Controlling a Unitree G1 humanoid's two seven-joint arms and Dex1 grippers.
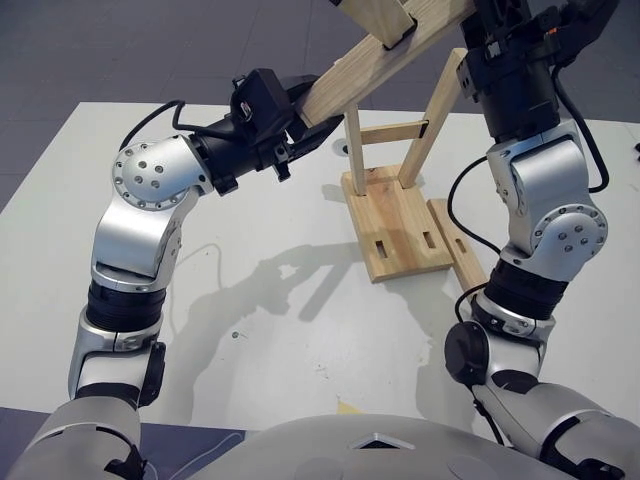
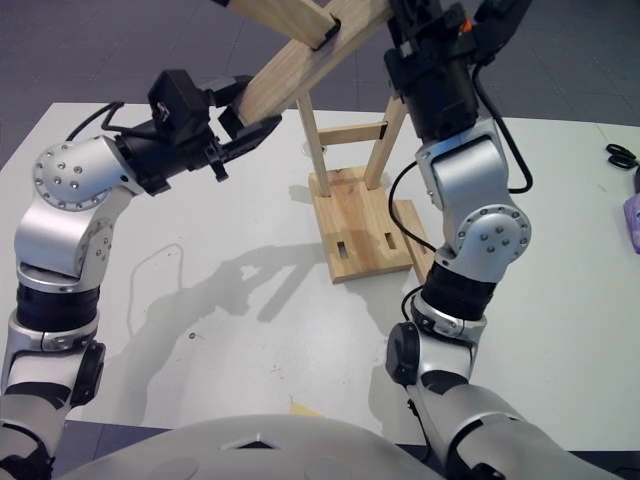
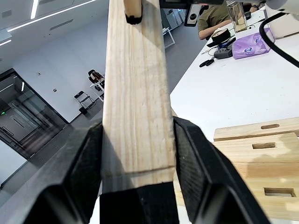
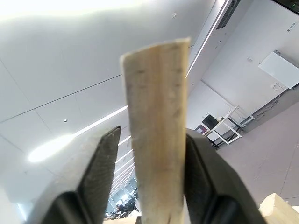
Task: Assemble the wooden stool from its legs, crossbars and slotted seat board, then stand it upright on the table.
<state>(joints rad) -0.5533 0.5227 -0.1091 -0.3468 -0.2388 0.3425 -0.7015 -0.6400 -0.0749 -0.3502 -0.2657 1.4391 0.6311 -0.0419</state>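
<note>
Leg [image 1: 380, 62] raised above table [image 1: 250, 350], clamped in left claw [image 3: 138, 140], right claw [image 4: 153, 135] clamping wooden piece [image 4: 156, 93], seat board [image 1: 400, 230] well inside edges

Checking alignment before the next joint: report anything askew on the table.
On the seat board, the right leg leans away to the right, while the left leg stands nearly upright, so the pair splays. Nothing looks broken or spilled.

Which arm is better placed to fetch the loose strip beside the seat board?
Right, probably: the strip lies by the right arm, across the board from the left gripper. Both grippers are full.
</note>
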